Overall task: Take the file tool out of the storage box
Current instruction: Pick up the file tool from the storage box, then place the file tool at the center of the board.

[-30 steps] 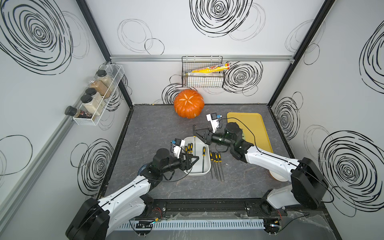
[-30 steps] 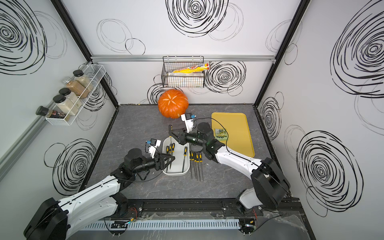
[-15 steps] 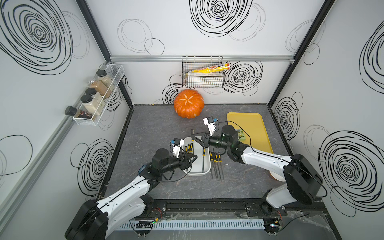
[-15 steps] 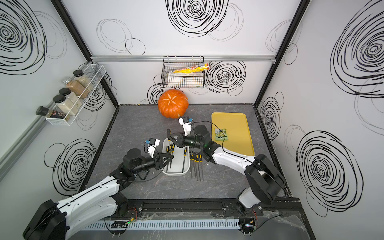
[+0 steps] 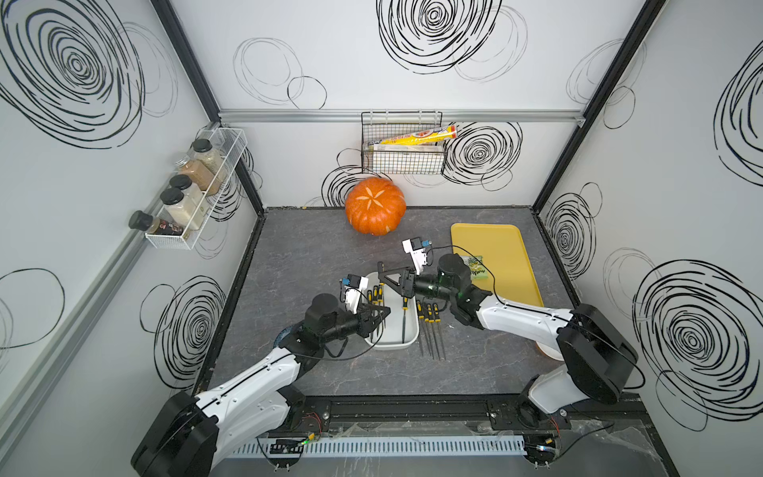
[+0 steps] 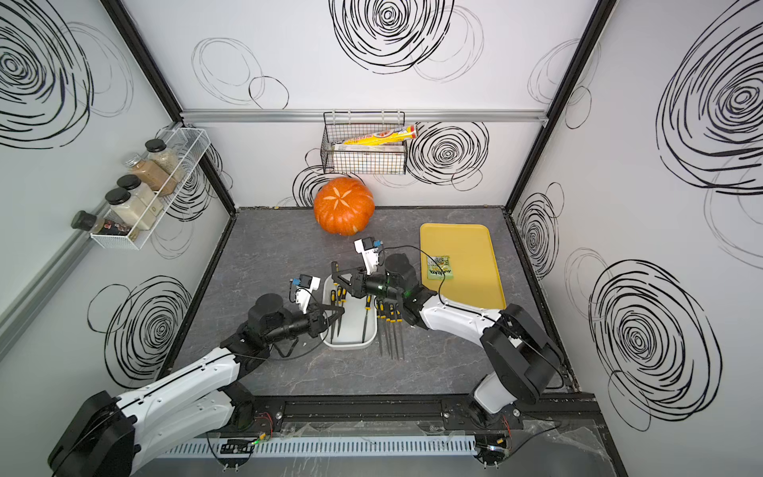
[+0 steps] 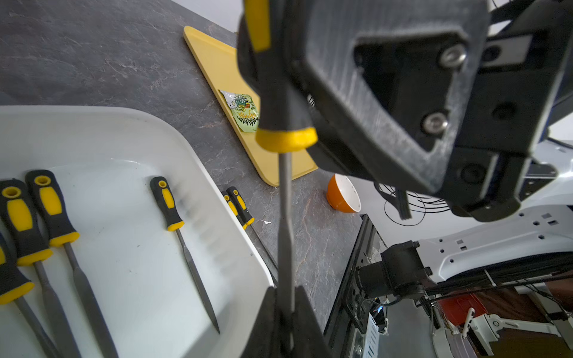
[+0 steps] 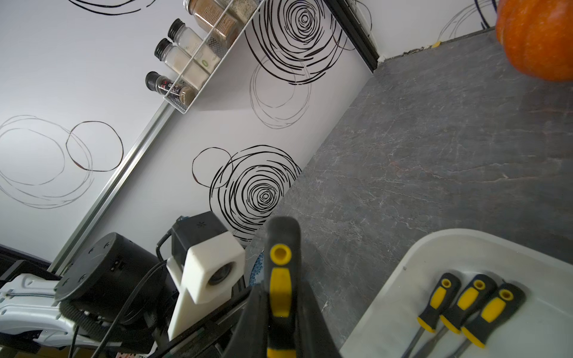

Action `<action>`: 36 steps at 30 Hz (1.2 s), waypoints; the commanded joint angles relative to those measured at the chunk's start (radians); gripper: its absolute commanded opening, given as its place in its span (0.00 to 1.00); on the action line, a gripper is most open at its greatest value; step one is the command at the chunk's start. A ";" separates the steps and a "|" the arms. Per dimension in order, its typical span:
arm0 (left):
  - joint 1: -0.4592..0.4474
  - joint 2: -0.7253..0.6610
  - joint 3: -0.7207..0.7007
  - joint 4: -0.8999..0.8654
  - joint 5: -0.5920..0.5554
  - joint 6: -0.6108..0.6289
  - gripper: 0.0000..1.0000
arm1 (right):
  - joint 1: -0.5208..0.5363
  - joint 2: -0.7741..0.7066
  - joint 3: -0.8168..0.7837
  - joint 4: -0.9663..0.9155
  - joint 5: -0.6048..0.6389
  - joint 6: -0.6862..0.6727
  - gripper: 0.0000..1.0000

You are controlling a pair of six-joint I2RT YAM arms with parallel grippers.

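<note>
A file tool (image 7: 285, 217) with a black and yellow handle (image 8: 280, 285) hangs in the air over the left part of the white storage box (image 7: 130, 263). My right gripper (image 8: 280, 297) is shut on its handle. My left gripper (image 7: 285, 297) is shut on the lower part of its grey blade. In both top views the two grippers meet above the box (image 5: 390, 346), the left gripper (image 5: 382, 316) coming from the near left and the right gripper (image 5: 390, 276) from the right. Several more files (image 7: 55, 214) lie in the box.
More files (image 5: 429, 326) lie on the table just right of the box. A yellow tray (image 5: 495, 247) with a green packet (image 5: 475, 266) is at the right. An orange pumpkin (image 5: 375, 205) stands at the back, and an orange bowl (image 7: 342, 193) sits near the right arm's base.
My left gripper has closed on the file's blade; it stood open before. The right gripper, holding the file, has moved down a little over the box.
</note>
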 commanded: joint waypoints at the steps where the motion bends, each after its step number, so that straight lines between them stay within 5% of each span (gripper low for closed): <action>1: -0.007 -0.019 0.029 0.023 -0.007 0.019 0.02 | 0.007 0.000 -0.006 0.053 -0.031 0.014 0.21; 6: -0.007 -0.074 0.065 -0.148 -0.102 0.032 0.00 | 0.006 -0.043 -0.029 0.039 -0.031 -0.016 0.47; 14: -0.131 -0.069 0.289 -0.768 -0.367 -0.008 0.00 | -0.028 -0.137 0.154 -0.588 0.198 -0.405 0.50; 19: -0.160 -0.044 0.339 -0.965 -0.512 -0.053 0.00 | -0.091 -0.152 0.119 -0.698 0.203 -0.512 0.50; 36: -0.001 0.306 0.376 -1.077 -0.396 0.058 0.00 | -0.099 -0.227 -0.004 -0.621 0.158 -0.506 0.48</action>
